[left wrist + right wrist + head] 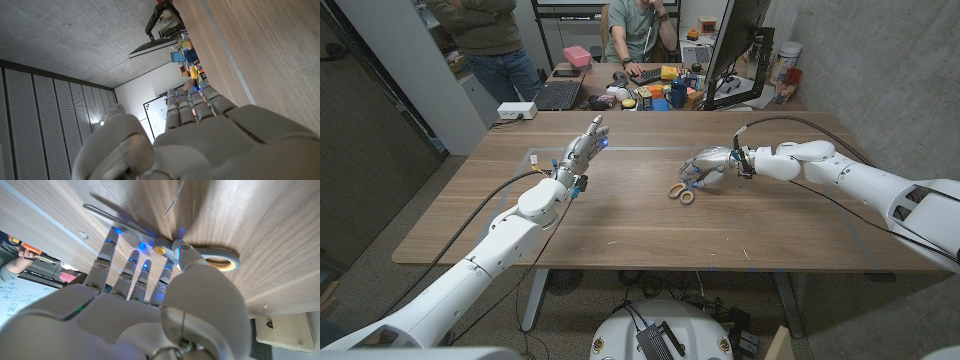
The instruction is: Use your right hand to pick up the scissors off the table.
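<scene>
The scissors (681, 192) lie on the wooden table (620, 225) right of its middle, grey blades under my right hand (708, 165) and yellow-rimmed handles poking out toward my left. In the right wrist view the fingertips (134, 256) touch the blades (112, 221) near the yellow pivot (159, 250). The thumb sits beside the handle loop (220, 261). The scissors still rest on the wood and nothing is closed around them. My left hand (582, 150) hovers over the table's far left part, fingers stretched out and holding nothing; its palm (210, 140) shows in the left wrist view.
A second desk behind the table holds a laptop (558, 94), a monitor (732, 45) and coloured clutter (665, 95). A white box (517, 110) sits by the far left corner. Two people (490, 35) stand and sit beyond. A black cable (790, 122) loops over my right wrist.
</scene>
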Robot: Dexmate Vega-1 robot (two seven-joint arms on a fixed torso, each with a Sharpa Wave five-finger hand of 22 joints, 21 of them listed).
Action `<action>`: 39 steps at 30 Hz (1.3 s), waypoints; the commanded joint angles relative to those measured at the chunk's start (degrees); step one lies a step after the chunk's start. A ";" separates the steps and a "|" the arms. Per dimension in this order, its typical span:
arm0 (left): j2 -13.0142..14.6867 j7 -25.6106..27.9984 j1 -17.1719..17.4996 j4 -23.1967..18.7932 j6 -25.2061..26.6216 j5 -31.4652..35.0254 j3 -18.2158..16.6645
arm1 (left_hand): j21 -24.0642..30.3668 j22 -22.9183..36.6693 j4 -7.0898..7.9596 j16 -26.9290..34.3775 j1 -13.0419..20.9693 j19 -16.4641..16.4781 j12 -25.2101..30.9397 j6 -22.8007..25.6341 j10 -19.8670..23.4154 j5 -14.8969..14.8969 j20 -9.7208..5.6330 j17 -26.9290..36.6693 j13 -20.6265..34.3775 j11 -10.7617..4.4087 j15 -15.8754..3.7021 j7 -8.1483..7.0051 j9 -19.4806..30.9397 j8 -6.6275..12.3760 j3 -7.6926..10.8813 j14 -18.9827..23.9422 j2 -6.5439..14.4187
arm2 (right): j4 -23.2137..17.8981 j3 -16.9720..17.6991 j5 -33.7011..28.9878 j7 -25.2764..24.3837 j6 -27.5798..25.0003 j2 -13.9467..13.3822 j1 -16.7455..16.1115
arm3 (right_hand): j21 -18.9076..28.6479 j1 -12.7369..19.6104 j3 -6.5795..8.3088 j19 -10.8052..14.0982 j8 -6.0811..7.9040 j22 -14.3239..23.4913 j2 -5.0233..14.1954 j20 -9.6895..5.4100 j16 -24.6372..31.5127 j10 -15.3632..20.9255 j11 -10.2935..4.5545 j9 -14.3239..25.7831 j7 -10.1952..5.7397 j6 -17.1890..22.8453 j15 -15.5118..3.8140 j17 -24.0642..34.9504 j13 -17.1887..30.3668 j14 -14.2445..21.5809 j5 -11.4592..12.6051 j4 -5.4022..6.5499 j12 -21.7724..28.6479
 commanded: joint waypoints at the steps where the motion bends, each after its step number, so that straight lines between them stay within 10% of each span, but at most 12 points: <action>1: -0.14 0.38 0.34 -0.43 -0.87 0.30 -0.32 | 0.38 0.16 -0.01 0.22 0.07 -0.04 0.00 0.57 0.14 0.13 0.21 0.16 0.32 -0.52 -0.03 0.06 0.17 0.15 -0.65 -0.18 0.60 | 1.85 0.05 1.60 -1.72 0.47 0.15 -0.31 | 2.18 2.80 1.25 11.69 4.61 0.51 0.63 -9.40 2.31 2.91 0.13 2.69 2.09 7.49 -3.37 2.26 3.28 4.68 -0.85 -0.16 2.46; 8: -0.22 0.49 0.36 -0.46 -0.82 0.26 -0.36 | 0.37 0.16 -0.01 0.22 0.08 -0.11 -0.01 0.64 0.11 0.14 0.43 0.17 0.33 -0.75 -0.05 0.05 0.17 0.17 -0.72 -0.21 0.64 | 0.82 1.10 2.67 -3.53 0.02 -0.72 -1.22 | 5.52 5.67 1.55 16.99 10.76 0.68 0.55 -13.98 6.09 10.25 -1.29 7.02 3.75 12.33 -7.41 5.55 8.74 15.37 -2.83 0.14 7.96; 39: -1.60 -1.76 -1.38 3.51 -3.28 -0.07 0.03 | 0.36 0.17 -0.01 0.21 0.09 -0.29 -0.04 0.70 0.04 0.15 0.53 0.17 0.33 -0.66 -0.06 0.04 0.17 0.14 -0.99 -0.28 0.76 | -11.23 8.64 6.17 1.87 -5.68 -5.30 -5.06 | 6.96 6.51 2.52 17.32 14.26 0.85 0.09 -14.59 7.13 12.26 -1.31 10.19 4.95 12.43 -7.75 7.94 13.14 18.73 -5.24 0.14 10.16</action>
